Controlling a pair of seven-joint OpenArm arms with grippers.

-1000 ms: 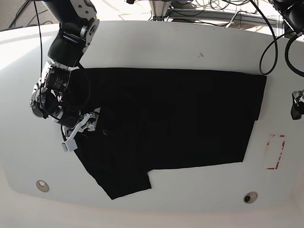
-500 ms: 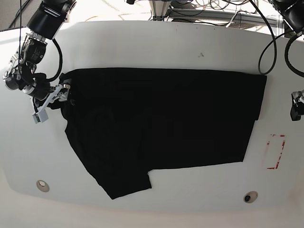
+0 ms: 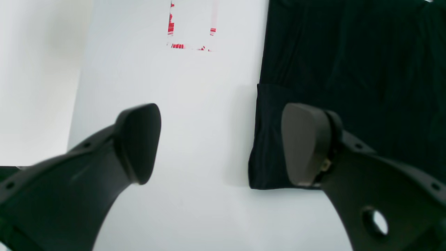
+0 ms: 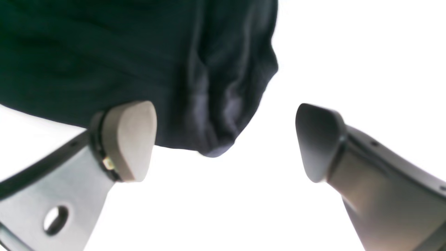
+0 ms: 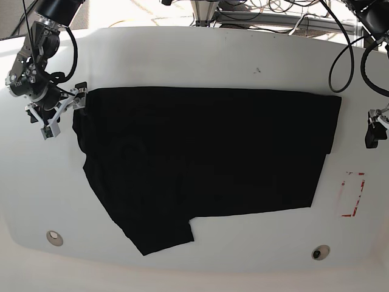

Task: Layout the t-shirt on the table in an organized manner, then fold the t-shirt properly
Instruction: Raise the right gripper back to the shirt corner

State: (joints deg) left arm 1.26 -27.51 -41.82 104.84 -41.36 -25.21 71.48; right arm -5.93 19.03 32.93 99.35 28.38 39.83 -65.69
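The black t-shirt (image 5: 206,152) lies spread flat across the white table (image 5: 213,55), with one sleeve pointing toward the front left. My right gripper (image 5: 62,112) stands open at the shirt's far-left corner. In the right wrist view a rumpled corner of the t-shirt (image 4: 216,115) lies between the spread fingers of the gripper (image 4: 223,143), not pinched. My left gripper (image 5: 374,131) is open just off the shirt's right edge. In the left wrist view that gripper (image 3: 221,143) has one finger (image 3: 303,146) over the t-shirt's (image 3: 348,69) doubled edge and the other over the bare table (image 3: 195,104).
A red-outlined rectangle mark (image 5: 351,194) is on the table right of the shirt, also seen as the red mark (image 3: 191,31). Two round metal fittings (image 5: 55,237) (image 5: 320,252) sit near the front edge. Cables run behind the table's back edge.
My right arm swung from over the shirt's left part out to the table's far left. The shirt's left edge now reaches further left. The left gripper moved slightly.
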